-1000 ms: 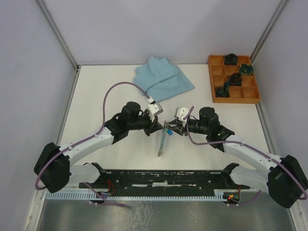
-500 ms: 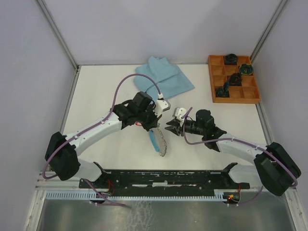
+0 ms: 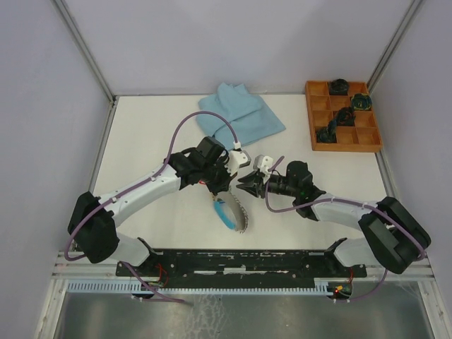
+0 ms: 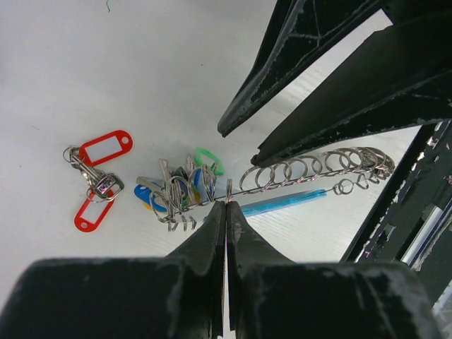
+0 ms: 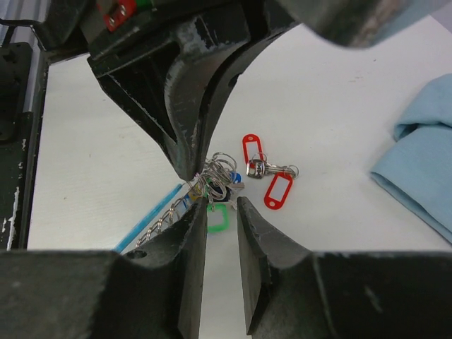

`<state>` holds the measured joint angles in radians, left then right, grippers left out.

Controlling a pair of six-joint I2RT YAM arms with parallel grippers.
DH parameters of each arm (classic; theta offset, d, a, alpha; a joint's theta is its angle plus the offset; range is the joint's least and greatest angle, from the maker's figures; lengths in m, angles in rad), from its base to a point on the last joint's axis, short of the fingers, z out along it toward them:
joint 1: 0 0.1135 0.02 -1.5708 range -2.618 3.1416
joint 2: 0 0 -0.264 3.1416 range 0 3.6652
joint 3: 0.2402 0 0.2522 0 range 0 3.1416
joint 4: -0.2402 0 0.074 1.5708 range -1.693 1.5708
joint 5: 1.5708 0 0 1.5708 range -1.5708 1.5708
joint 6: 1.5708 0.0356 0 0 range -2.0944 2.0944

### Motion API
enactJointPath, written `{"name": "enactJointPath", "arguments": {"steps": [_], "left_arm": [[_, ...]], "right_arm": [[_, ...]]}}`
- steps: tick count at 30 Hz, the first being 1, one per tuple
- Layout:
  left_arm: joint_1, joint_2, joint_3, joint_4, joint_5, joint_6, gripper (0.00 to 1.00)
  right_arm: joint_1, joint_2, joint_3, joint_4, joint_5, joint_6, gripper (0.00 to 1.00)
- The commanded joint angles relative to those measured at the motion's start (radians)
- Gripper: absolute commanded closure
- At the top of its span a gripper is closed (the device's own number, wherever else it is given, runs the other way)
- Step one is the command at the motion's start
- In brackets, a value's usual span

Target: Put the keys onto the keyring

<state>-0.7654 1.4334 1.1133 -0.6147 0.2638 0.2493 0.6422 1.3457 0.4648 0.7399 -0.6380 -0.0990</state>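
The right gripper (image 5: 221, 205), jaws slightly parted, hangs over a green-tagged key (image 5: 217, 220). The left gripper (image 5: 189, 171), jaws together, meets the coiled keyring (image 5: 220, 168). Red-tagged keys (image 5: 265, 173) lie just beside it on the surface (image 5: 339, 92), and a blue cloth (image 5: 424, 162) lies well apart.

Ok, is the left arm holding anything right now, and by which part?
Yes. The left gripper is shut on the keyring, pinching its wire just beside the bunched keys, with the bare coils trailing off the other way.
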Motion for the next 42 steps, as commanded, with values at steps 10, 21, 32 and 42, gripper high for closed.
{"name": "enactJointPath", "arguments": {"steps": [10,21,32,42], "left_arm": [[-0.005,-0.058,0.008,0.048,0.065,0.046,0.97],[-0.006,-0.059,0.002,0.065,0.102,0.046,0.97],[-0.012,-0.049,-0.001,0.076,0.112,0.045,0.97],[-0.012,-0.182,-0.193,0.358,0.077,-0.131,0.83]], "right_arm": [[0.003,0.096,0.042,0.148,-0.161,0.042,0.70],[0.002,0.177,0.056,0.291,-0.205,0.128,0.73],[0.002,0.203,0.070,0.299,-0.238,0.146,0.89],[0.003,0.195,0.053,0.297,-0.199,0.136,0.99]]}}
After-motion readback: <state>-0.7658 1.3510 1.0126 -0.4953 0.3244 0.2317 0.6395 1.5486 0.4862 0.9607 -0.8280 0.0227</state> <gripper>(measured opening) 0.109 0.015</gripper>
